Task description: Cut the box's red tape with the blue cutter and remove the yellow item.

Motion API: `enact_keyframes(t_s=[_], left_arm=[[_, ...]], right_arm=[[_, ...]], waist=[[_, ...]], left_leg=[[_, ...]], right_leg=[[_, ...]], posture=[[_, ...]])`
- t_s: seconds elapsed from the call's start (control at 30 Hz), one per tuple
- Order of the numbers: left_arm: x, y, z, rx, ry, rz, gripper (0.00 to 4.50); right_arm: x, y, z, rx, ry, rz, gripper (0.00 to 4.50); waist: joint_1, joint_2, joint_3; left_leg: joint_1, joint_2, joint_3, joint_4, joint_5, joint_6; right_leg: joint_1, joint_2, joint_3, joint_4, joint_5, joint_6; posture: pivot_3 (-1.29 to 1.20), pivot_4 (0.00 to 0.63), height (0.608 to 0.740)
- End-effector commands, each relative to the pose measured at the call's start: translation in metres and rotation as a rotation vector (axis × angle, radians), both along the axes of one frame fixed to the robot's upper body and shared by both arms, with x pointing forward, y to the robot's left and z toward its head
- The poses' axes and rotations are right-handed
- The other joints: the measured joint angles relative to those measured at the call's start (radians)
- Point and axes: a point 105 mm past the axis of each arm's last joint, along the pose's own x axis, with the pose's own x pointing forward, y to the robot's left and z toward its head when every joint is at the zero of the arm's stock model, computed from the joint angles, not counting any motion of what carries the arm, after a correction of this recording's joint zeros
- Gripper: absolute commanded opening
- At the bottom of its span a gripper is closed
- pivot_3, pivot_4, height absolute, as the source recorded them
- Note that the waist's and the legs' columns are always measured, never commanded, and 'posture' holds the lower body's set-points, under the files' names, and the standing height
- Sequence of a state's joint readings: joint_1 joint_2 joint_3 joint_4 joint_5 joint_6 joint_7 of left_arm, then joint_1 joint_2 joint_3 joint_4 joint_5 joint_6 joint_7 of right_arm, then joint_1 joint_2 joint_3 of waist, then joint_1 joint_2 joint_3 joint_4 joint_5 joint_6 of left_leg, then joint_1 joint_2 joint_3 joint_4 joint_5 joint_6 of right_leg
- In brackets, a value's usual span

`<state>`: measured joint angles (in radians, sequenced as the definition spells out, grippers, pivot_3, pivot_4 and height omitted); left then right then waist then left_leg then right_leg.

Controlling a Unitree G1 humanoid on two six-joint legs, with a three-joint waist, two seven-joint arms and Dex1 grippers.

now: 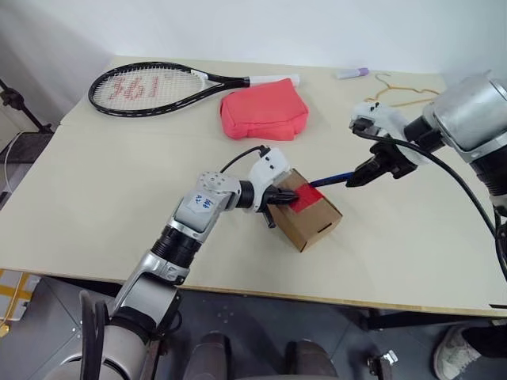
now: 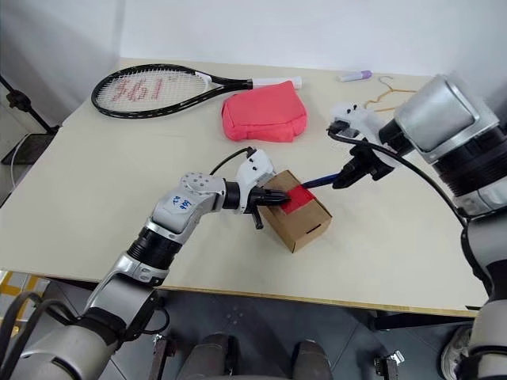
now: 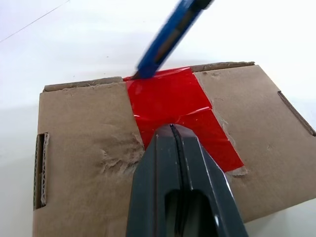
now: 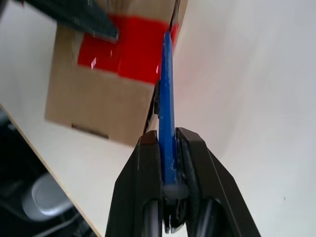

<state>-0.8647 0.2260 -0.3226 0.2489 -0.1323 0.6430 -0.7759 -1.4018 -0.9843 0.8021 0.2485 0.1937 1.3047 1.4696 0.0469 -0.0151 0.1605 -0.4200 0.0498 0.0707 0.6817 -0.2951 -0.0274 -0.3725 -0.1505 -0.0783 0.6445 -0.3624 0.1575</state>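
Observation:
The small brown box (image 1: 317,226) sits near the table's middle with the red tape (image 1: 309,198) across its top seam. My left gripper (image 1: 283,198) is shut, its closed fingertips (image 3: 171,131) resting on the tape from the left side. From the right, my right gripper (image 1: 356,179) is shut on the blue cutter (image 1: 331,180). The cutter's tip (image 3: 140,73) touches the far edge of the tape at the box's rim. In the right wrist view the cutter (image 4: 167,98) runs along the box's side edge. The yellow item is in view.
A pink-red fabric pouch (image 1: 265,115) lies behind the box, with a black tennis racket (image 1: 150,87) at the far left. A lilac marker (image 1: 350,73) and a thin wire hanger (image 1: 404,91) lie at the far right. The table's front edge (image 1: 238,289) is close below the box.

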Motion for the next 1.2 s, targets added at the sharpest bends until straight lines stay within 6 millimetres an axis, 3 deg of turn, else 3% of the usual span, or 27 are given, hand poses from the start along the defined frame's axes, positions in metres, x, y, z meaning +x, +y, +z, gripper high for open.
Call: enact_keyframes(t_s=[0.03,0.57,0.97,1.07,1.2], left_arm=[[-0.005,0.013,-0.054,0.116,0.169,0.062,0.00],[-0.004,0.016,-0.052,0.115,0.166,0.068,0.00],[-0.003,0.017,-0.050,0.108,0.164,0.075,0.00],[-0.002,0.016,-0.047,0.096,0.155,0.071,0.00],[-0.007,0.007,-0.023,-0.011,0.090,-0.011,0.00]], right_arm=[[-0.007,-0.005,-0.013,-0.035,0.041,0.041,0.15],[-0.026,-0.009,-0.018,-0.032,0.097,0.057,0.15],[-0.046,-0.025,-0.027,-0.046,0.154,0.037,0.15],[-0.045,-0.021,-0.018,0.010,0.123,0.043,0.15],[-0.055,-0.027,0.005,0.070,0.052,0.103,0.15]], waist=[[0.000,0.000,0.000],[0.000,0.000,0.000],[-0.003,0.000,0.000],[-0.003,0.000,0.000],[-0.002,0.000,0.001]], left_leg=[[0.000,0.000,0.000,0.000,0.000,0.000],[0.000,0.000,0.000,0.000,0.000,0.000],[0.000,0.000,0.000,0.000,0.000,0.000],[0.000,0.000,0.000,0.000,0.000,0.000],[0.000,0.000,0.000,0.000,0.000,0.000]], right_leg=[[0.000,0.000,0.000,0.000,0.000,0.000],[0.000,0.000,0.000,-0.001,0.000,0.000],[0.000,0.000,0.000,-0.001,0.000,0.000],[0.000,0.000,0.000,-0.001,0.000,0.000],[0.000,0.000,0.000,-0.001,0.000,0.000]], posture=[[0.00,0.150,0.740],[0.00,0.150,0.740],[0.00,0.150,0.740],[0.00,0.150,0.740],[0.00,0.150,0.740]])
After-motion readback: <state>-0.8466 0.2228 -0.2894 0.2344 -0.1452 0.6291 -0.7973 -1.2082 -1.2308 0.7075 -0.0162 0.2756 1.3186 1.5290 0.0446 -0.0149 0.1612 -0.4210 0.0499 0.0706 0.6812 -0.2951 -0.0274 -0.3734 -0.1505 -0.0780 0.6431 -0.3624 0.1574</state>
